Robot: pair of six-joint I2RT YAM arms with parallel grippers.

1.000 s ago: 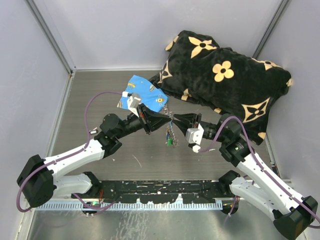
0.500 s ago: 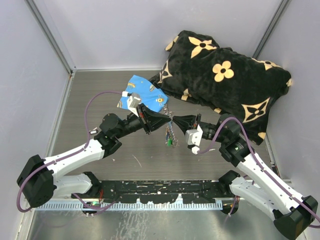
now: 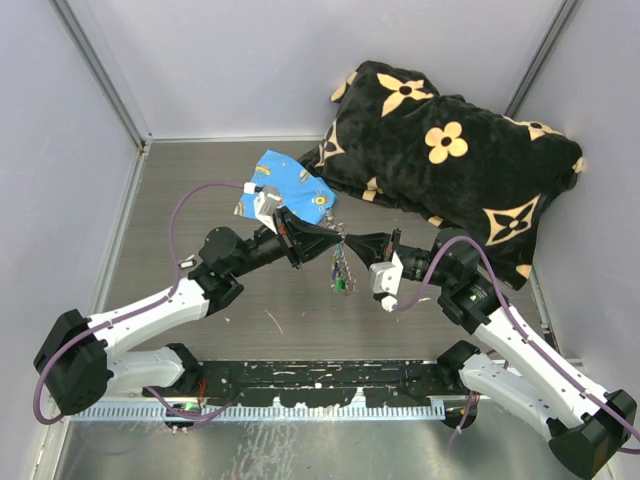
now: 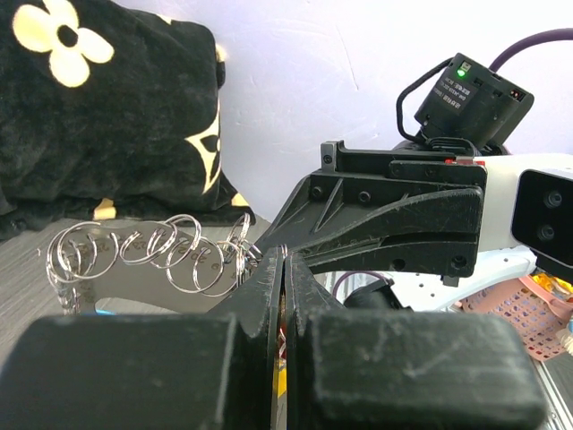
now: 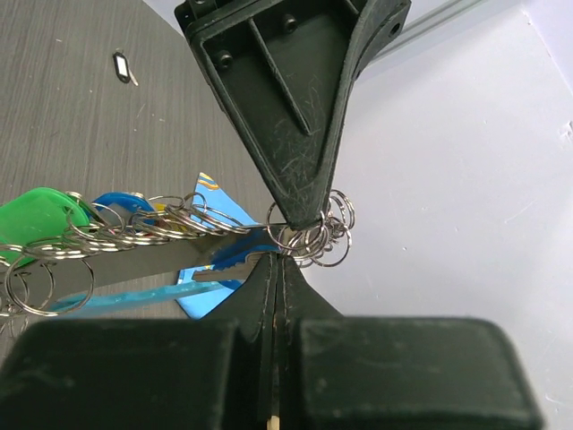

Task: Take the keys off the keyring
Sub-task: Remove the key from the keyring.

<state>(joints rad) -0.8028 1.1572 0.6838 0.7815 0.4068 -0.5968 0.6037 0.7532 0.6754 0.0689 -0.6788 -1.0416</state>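
While both arms reach toward the middle of the table [image 3: 200,200], their tips meet there, almost nose to nose, above the grey wood surface. The left gripper [image 3: 338,236] has its two fingers pressed fully together, with no gap between them, and it pinches the keyring [image 3: 341,262] partway along. The right gripper [image 3: 356,240] comes from the other side. Its fingers are also pressed together, and in the right wrist view the closed tip sits exactly in the small cluster of silver rings [image 5: 309,235], so it seems to pinch one of them too.

From this meeting point the keyring reaches out about level as a flat grey band with many thin rings strung along it. The keys [image 3: 341,285] are at one end, off the table. From the right wrist I see a green plastic head [image 5: 36,219], a blue head [image 5: 116,204] beside it, and a silver blade [image 5: 179,255] under the rings. In the left wrist view the rings [image 4: 161,255] spread out to the left of the closed fingers.

Behind the grippers a blue printed cloth [image 3: 290,185] lies flat. A black pillow [image 3: 450,150] with cream flowers fills the far right corner.
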